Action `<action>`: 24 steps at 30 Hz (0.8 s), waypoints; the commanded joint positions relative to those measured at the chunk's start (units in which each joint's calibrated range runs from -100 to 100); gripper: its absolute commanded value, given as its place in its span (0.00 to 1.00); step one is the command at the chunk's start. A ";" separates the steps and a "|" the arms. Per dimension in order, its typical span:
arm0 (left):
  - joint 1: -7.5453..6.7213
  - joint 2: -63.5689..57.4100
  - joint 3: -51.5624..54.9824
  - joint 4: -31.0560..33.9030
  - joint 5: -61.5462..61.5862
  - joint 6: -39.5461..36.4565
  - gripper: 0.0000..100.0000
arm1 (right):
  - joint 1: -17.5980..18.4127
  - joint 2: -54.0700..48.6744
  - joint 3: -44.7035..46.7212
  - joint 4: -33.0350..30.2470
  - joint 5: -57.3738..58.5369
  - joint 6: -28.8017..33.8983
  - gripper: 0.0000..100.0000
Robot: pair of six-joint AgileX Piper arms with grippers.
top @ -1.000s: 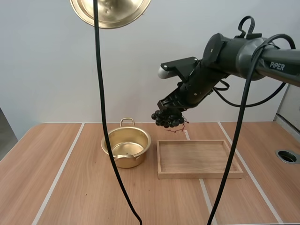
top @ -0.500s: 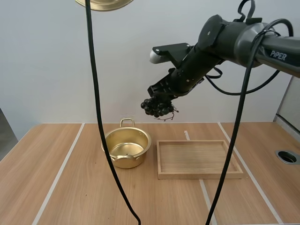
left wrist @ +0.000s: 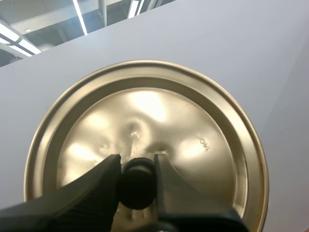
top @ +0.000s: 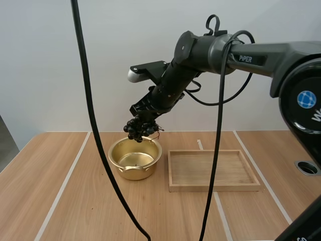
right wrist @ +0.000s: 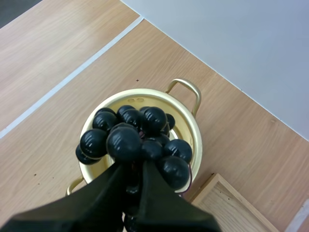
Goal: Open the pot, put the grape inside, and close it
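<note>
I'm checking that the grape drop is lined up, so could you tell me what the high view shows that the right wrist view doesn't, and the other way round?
The high view adds the whole wooden tray beside the pot, and the grapes hanging above the pot, not yet in it. The right wrist view adds the right gripper pinching the bunch close up, with the bunch right over the pot's opening and both pot handles visible. Both share the grapes, the lidless pot, part of the tray and the table.
</note>
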 commanded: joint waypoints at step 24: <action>-0.14 -0.13 -0.60 -1.06 2.99 -0.47 0.00 | 3.73 13.74 -0.52 1.28 -15.42 -1.24 0.00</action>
